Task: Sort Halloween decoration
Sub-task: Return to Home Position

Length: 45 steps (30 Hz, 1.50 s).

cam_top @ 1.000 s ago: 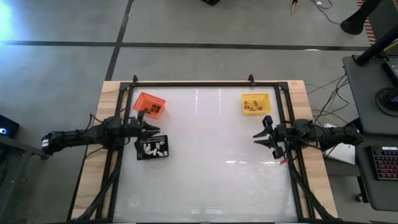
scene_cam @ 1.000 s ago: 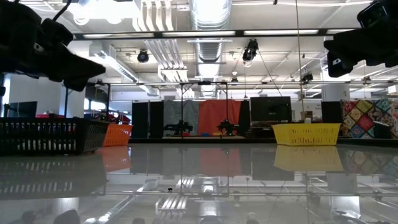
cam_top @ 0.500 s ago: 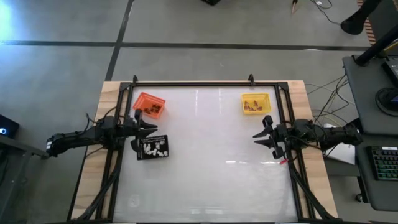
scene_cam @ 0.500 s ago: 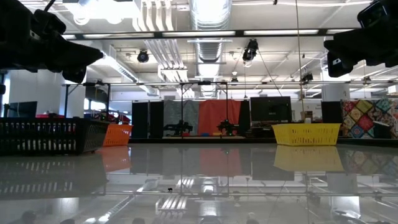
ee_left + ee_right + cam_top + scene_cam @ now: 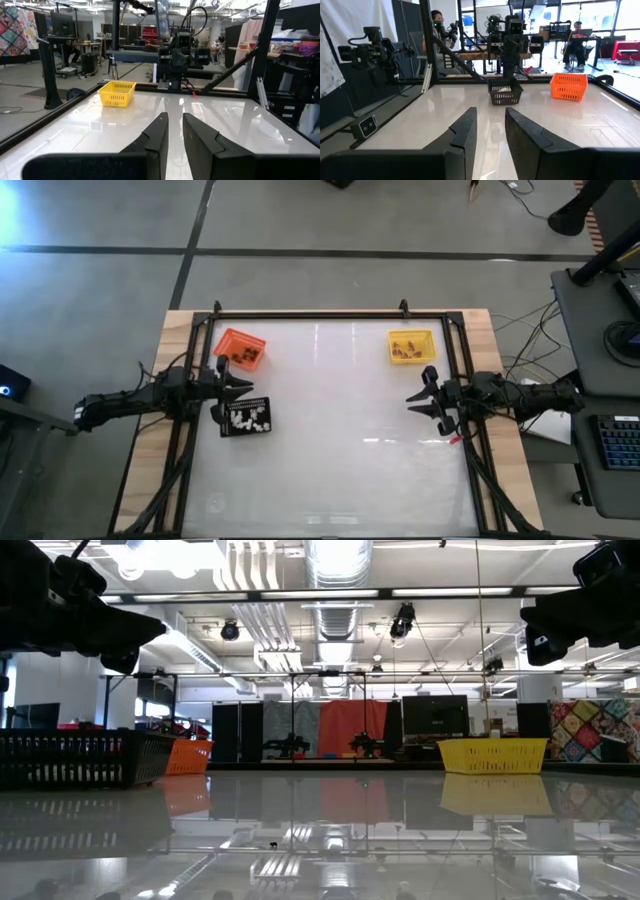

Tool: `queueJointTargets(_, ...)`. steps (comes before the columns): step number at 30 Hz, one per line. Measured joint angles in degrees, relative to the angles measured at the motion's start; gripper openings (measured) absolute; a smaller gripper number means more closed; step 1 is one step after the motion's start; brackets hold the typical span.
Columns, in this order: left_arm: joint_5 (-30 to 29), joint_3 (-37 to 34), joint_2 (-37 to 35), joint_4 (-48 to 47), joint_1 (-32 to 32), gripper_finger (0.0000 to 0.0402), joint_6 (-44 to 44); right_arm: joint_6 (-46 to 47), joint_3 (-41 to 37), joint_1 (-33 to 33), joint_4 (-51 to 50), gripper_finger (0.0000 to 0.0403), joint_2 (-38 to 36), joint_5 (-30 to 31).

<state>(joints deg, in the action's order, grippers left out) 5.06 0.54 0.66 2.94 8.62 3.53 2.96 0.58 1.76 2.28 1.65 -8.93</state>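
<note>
The Halloween decoration lies sorted in three small trays. White trinkets (image 5: 246, 419) fill the black tray (image 5: 226, 429). Dark ones (image 5: 246, 356) sit in the orange tray (image 5: 231, 340), and brownish ones (image 5: 404, 349) in the yellow tray (image 5: 424, 338). My left gripper (image 5: 248, 389) hangs level at the table's left edge, just above the black tray's far left corner. Its fingers (image 5: 159, 131) are narrowly open with nothing between them. My right gripper (image 5: 411, 400) hangs level at the right edge, open and empty (image 5: 490, 112).
A black frame (image 5: 320, 314) runs around the glossy white tabletop (image 5: 340, 440). The trays stand in the far half. The room beyond holds benches, screens and other arms. A person (image 5: 438, 19) stands behind the table, and another (image 5: 577, 28) sits farther back.
My left gripper has tipped its fingers up from a slight downward slant to level and drawn back a little toward the table's left edge. Since half a second ago it has kept still. The trays and trinkets have stayed in place.
</note>
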Motion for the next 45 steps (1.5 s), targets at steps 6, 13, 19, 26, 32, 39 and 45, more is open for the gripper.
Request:
queueJointTargets(6,0.0,0.0,0.0,0.0,0.0,0.0040,0.0,0.0,0.0,0.0,0.0,0.0091,0.0,0.0)
queueJointTargets(13,0.0,0.6,0.4,-0.1,0.0,0.0040,0.0,0.0,0.0,0.0,0.0,0.0091,0.0,0.0)
queueJointTargets(19,0.0,0.7,0.4,-0.1,0.0,0.0040,0.0,0.0,0.0,0.0,0.0,0.0091,0.0,0.0)
queueJointTargets(26,0.0,0.7,0.5,-0.1,0.0,0.0040,0.0,0.0,0.0,0.0,0.0,0.0091,0.0,0.0)
queueJointTargets(32,0.0,0.8,0.5,0.0,0.0,0.0040,0.0,0.0,0.0,0.0,0.0,0.0091,0.0,0.0)
queueJointTargets(39,0.0,0.9,0.5,0.0,0.0,0.0040,0.0,0.0,0.0,0.0,0.0,0.0091,0.0,0.0)
queueJointTargets(45,0.0,0.9,0.5,0.0,0.0,0.0040,0.0,0.0,0.0,0.0,0.0,0.0091,0.0,0.0)
